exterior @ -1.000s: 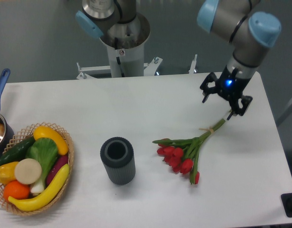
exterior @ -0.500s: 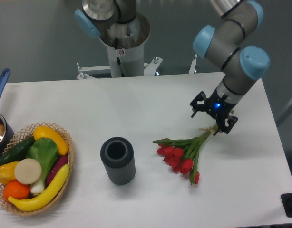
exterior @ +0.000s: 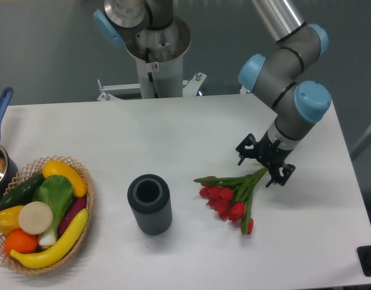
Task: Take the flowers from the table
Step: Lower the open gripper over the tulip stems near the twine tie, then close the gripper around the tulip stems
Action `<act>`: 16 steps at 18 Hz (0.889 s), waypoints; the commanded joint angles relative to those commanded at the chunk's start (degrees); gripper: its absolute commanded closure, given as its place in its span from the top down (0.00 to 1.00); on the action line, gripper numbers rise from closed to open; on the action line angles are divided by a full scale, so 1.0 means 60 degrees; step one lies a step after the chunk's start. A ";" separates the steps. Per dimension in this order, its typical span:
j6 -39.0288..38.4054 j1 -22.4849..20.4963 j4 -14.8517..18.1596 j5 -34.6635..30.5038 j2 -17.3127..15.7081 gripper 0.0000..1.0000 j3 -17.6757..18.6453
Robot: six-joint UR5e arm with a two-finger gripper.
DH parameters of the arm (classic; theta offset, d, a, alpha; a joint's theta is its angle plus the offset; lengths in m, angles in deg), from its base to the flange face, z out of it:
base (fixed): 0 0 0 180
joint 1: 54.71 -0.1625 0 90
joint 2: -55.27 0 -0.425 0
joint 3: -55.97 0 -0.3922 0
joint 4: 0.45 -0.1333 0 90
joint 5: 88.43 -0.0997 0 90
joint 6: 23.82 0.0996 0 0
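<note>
The flowers (exterior: 229, 196), a bunch of red tulips with green stems, lie on the white table (exterior: 173, 139) right of centre, heads toward the front, stems pointing up-right. My gripper (exterior: 261, 167) is open and hangs low over the stem end, with a finger on each side of the stems. The tan band is partly hidden under the gripper. I cannot tell whether the fingers touch the stems.
A dark grey ribbed cylinder vase (exterior: 149, 204) stands left of the flowers. A wicker basket (exterior: 86, 208) of fruit and vegetables sits at the front left. A pot with a blue handle (exterior: 0, 109) is at the left edge. The robot base (exterior: 155, 54) stands behind the table.
My gripper has moved left and toward the front, coming down from beside the stem tips to straddle the stems. The flowers have not moved.
</note>
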 joint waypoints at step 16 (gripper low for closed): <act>-0.0102 0.0176 -0.0835 -0.0234 0.0322 1.00 0.0440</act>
